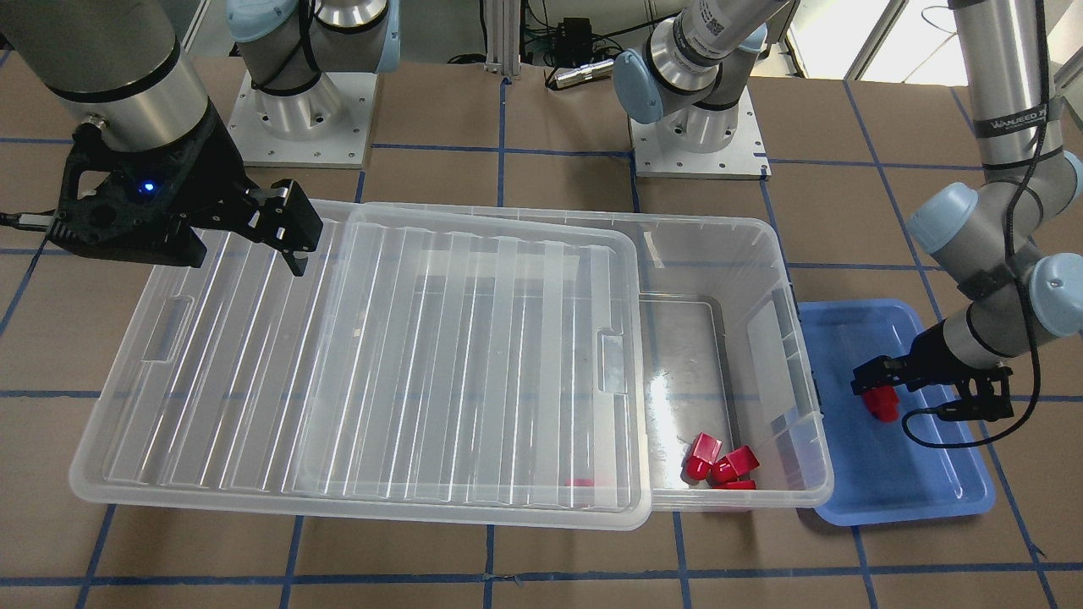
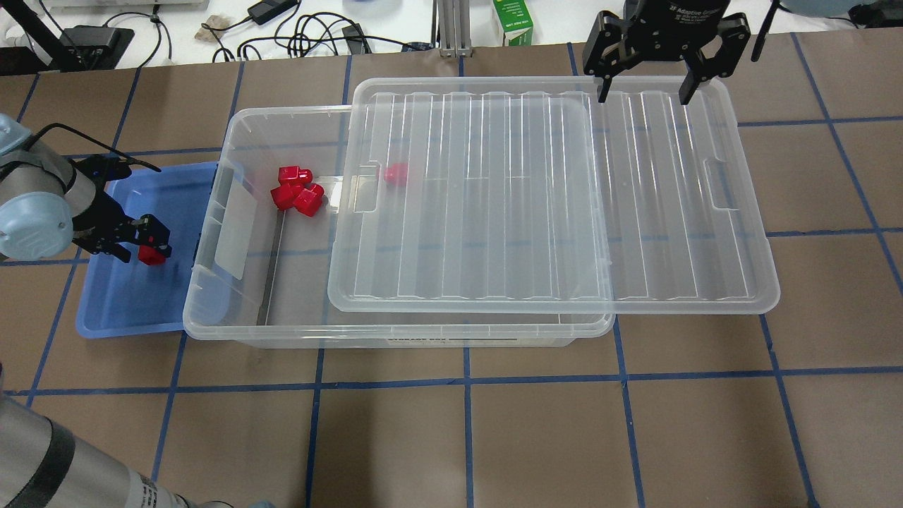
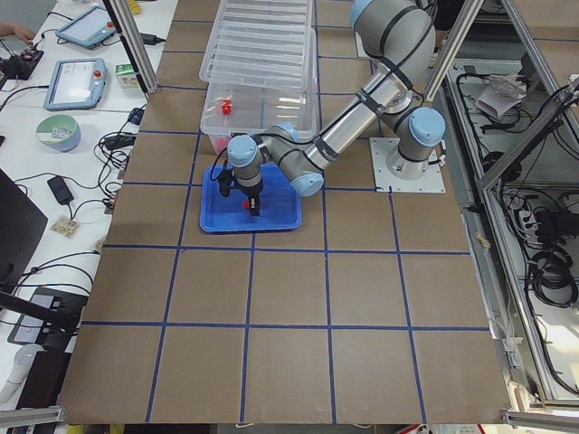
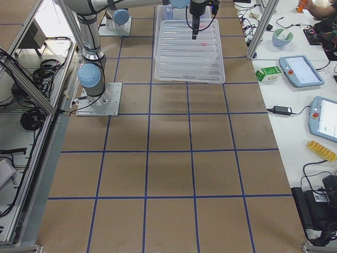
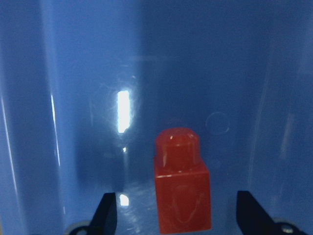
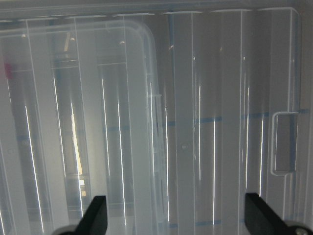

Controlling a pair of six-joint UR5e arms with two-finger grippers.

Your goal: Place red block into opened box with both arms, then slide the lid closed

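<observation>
A small red block (image 5: 182, 191) lies in the shallow blue tray (image 2: 120, 303). My left gripper (image 2: 152, 243) is down over it, open, one finger on each side with gaps showing in the left wrist view. The clear box (image 2: 211, 282) stands beside the tray and holds several more red blocks (image 2: 298, 192); another red block (image 2: 396, 173) shows through the lid. The ribbed clear lid (image 2: 550, 204) rests on the box, slid toward my right, leaving the tray-side end uncovered. My right gripper (image 2: 642, 88) hangs open above the lid's far edge, holding nothing.
The two arm bases (image 1: 296, 110) stand behind the box. Cables and a green-and-white carton (image 2: 512, 25) lie along the far table edge. Brown table (image 2: 465, 437) with blue tape lines stretches in front of the box.
</observation>
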